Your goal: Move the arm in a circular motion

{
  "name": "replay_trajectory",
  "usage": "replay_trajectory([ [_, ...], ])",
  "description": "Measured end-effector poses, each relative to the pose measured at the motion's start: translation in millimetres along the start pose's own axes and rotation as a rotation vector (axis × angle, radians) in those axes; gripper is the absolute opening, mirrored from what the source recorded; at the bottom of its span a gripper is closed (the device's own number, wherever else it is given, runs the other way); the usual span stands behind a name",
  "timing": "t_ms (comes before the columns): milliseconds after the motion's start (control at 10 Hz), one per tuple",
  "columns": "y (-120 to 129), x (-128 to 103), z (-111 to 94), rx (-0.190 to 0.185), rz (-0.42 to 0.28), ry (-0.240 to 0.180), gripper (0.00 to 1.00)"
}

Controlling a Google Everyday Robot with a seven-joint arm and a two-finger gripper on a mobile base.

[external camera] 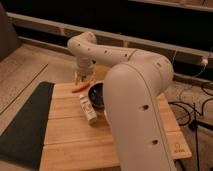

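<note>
Arm [135, 95]: cream-white, smooth, w/ small dark screw holes dotted along segments. Gripper [84, 76]: pale cream w/ darker bits, over far edge of table, just above orange-red stick-like item [81, 88]. Table [75, 140]: light honey wood, plank lines running across. Bowl [96, 95]: dark, nearly black. Bottle [88, 109]: white w/ darker label patches. Mat [25, 120] at table's left: dark grey-black, plain. Floor [25, 70]: beige-grey, speckled. Cables [195, 112] on right: black. Background: dark brown.
</note>
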Motion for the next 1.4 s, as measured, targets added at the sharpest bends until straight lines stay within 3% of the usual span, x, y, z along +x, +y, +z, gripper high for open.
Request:
replay_trajectory([
  [200, -4.9, 18.7, -12.0, 0.064, 0.013, 0.007, 0.65],
  [300, -19.8, 33.9, -23.8, 0.123, 0.054, 0.000, 0.65],
  [400, -32.2, 43.5, -29.6, 0.155, 0.091, -0.002, 0.65],
  [500, -48.8, 55.4, -36.0, 0.185, 0.147, -0.005, 0.65],
  [800, -107.8, 82.5, -56.6, 0.217, 0.368, -0.025, 0.65],
  [1000, -159.6, 84.6, -76.3, 0.258, 0.495, -0.064, 0.65],
  [1100, -179.6, 79.6, -83.8, 0.277, 0.526, -0.082, 0.65],
  [1200, -199.6, 67.5, -90.4, 0.294, 0.537, -0.107, 0.65],
  [1400, -212.0, 43.0, -91.6, 0.298, 0.507, -0.135, 0.65],
])
